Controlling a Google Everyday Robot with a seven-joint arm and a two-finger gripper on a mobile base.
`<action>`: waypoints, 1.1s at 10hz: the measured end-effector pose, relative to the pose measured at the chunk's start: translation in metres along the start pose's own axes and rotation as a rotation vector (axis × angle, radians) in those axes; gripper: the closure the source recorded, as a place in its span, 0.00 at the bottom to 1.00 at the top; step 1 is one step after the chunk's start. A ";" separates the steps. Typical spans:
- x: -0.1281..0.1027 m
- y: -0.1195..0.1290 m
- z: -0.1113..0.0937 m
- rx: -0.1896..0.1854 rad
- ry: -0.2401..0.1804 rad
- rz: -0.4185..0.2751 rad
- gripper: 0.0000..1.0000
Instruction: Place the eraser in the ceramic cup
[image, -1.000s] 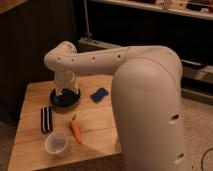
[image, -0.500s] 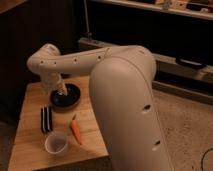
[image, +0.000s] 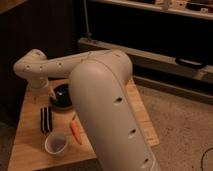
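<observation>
Shifted further left than half a second ago, the arm's elbow (image: 31, 66) now sits at the left-centre of the frame. The gripper (image: 48, 93) hangs beneath it, well above the table (image: 27, 150), between the far end of the eraser (image: 46, 119) and the left rim of the dark bowl (image: 61, 96). It is partly open. Just below it in the frame the eraser lies flat, lengthwise up the picture, unmoved. Lower still, near the table's front edge, the ceramic cup (image: 56, 144) stands upright, apart from the eraser. An orange carrot (image: 76, 131) lies just right of the cup. The large white arm link (image: 107, 105) fills the middle and hides part of the dark bowl.
</observation>
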 end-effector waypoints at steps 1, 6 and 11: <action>0.001 0.009 0.009 -0.004 0.016 -0.008 0.35; 0.019 0.031 0.046 -0.024 0.097 -0.032 0.35; 0.021 0.033 0.074 -0.039 0.114 -0.037 0.35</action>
